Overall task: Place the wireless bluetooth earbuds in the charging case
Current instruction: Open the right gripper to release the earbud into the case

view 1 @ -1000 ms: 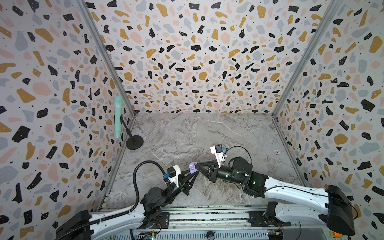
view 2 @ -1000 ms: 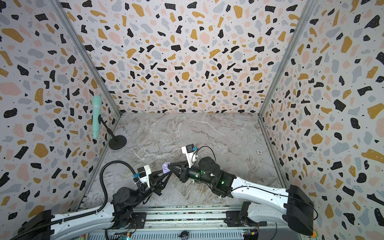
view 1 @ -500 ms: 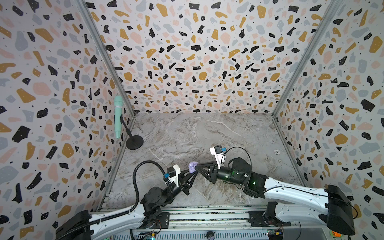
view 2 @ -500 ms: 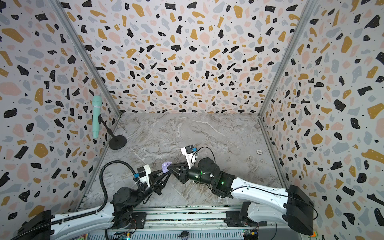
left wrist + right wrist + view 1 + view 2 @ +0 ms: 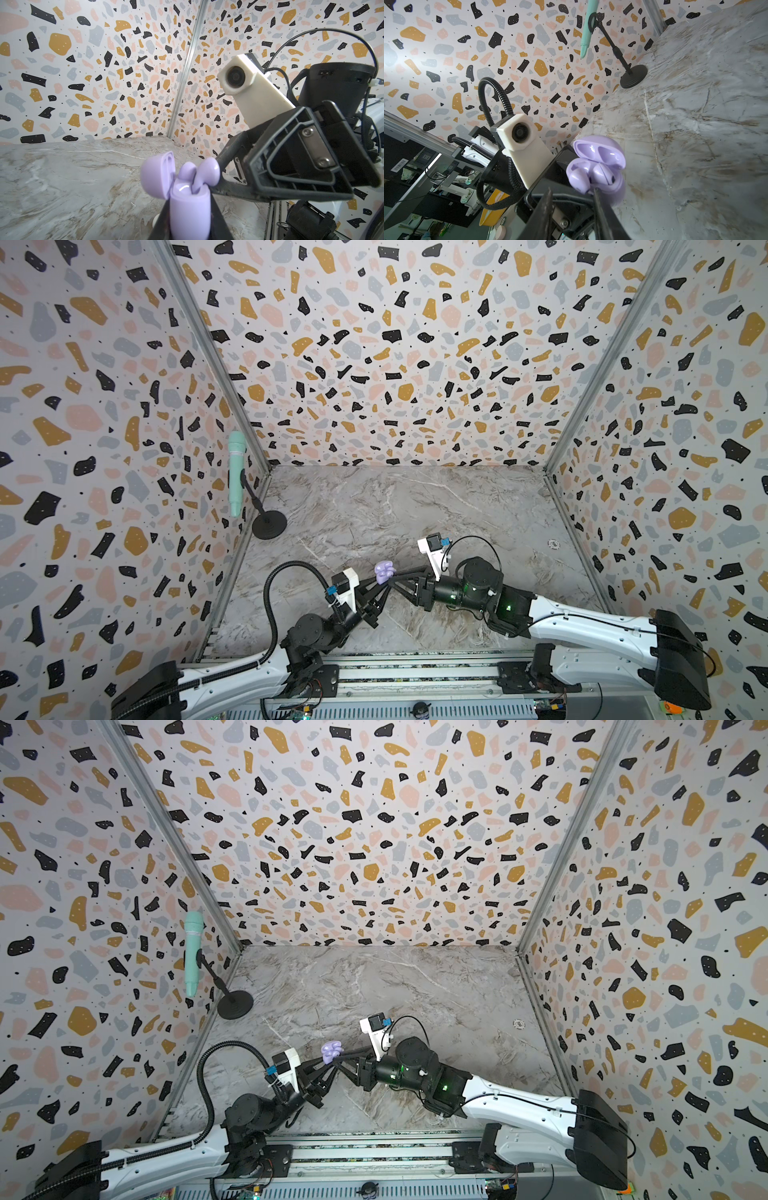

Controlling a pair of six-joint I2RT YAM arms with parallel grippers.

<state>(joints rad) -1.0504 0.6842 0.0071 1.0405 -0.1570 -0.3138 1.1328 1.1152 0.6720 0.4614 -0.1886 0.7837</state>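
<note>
Far left corner of the counter [image 5: 415,506]: a mint microphone [image 5: 236,472] on a stand. Above the counter's front middle, the left gripper [image 5: 376,585] is clamped on a lavender charging case [image 5: 189,207], its lid [image 5: 155,176] swung open. Two lavender earbuds [image 5: 207,172] stand in the case, heads above the rim. Right: the right gripper [image 5: 394,576], jaws parted and holding nothing, with one finger just beside an earbud.

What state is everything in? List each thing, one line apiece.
left pincer: shut on the charging case.
charging case: lid open.
earbuds: both lavender, standing in the case's wells.
right pincer: open, tips beside the earbuds.
microphone: upright, clipped in its stand.
</note>
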